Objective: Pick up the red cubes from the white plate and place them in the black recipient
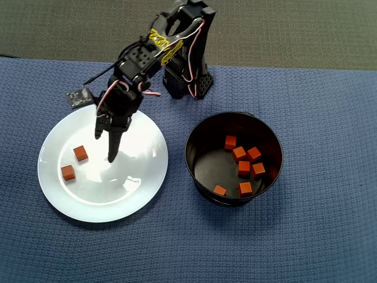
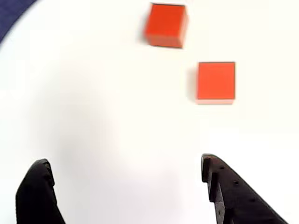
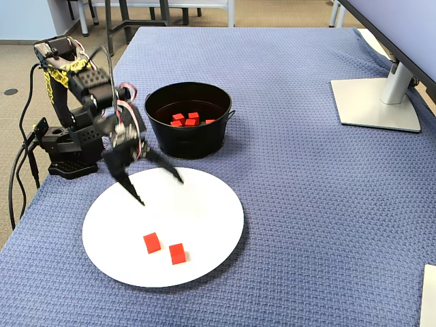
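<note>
In the wrist view, the gripper (image 2: 126, 186) stood nearest the lens with its two black fingers spread well apart and nothing between them, poised over the white plate (image 2: 93, 102). Just beyond the fingertips lay the two red cubes still to be moved: the nearer cube (image 2: 215, 80) ahead of the right-hand finger, and the farther cube (image 2: 165, 24) a little past it and to its left. The two were close together but not touching.

Judged procedure for the step in hand: advance and shift the open gripper toward the right of the wrist view until the nearer cube sits midway between the fingers, descend close to the plate surface, then close squarely on two opposite flat faces. Keep the left finger clear of the farther cube. The glazed plate looked slick, so a glancing contact would probably push a cube away rather than seat it.

The cubes were matte, sharp-edged and red-orange. The plate was flat, round and glossy. It rested on a blue woven tablecloth (image 3: 306, 204).

Farther off, in the fixed view, stood the black recipient (image 3: 187, 139), a round, glossy, straight-walled tin. The overhead view showed seven cubes (image 1: 244, 168) already on its flat bottom.
</note>
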Available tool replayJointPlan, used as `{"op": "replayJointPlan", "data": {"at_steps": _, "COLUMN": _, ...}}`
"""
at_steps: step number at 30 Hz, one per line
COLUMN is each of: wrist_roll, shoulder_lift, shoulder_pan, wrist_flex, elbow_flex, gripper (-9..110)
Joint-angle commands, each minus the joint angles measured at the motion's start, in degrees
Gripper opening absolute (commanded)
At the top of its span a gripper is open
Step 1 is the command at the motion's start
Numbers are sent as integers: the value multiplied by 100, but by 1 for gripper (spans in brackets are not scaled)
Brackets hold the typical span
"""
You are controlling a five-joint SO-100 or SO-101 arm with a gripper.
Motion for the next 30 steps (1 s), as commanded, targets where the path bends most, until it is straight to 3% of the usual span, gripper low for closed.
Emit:
{"op": "replayJointPlan", "data": {"at_steps": 1, "wrist_roll": -132, "shoulder_lift": -580, "shoulder_pan": 141, "wrist_flex": -97, "elbow_flex": -545, "gripper": 34}}
{"op": "replayJointPlan", "data": {"at_steps": 14, "wrist_roll": 431, "shoulder_lift": -2004, "shoulder_pan": 422, "wrist_flex": 1213, "elbow_flex": -2224, "gripper": 28}}
{"op": "replayJointPlan", "data": {"at_steps": 30, "wrist_roll": 53, "shoulder_lift": -2979, "shoulder_pan": 659, "wrist_flex": 738, "elbow_flex": -2637, "gripper": 24}}
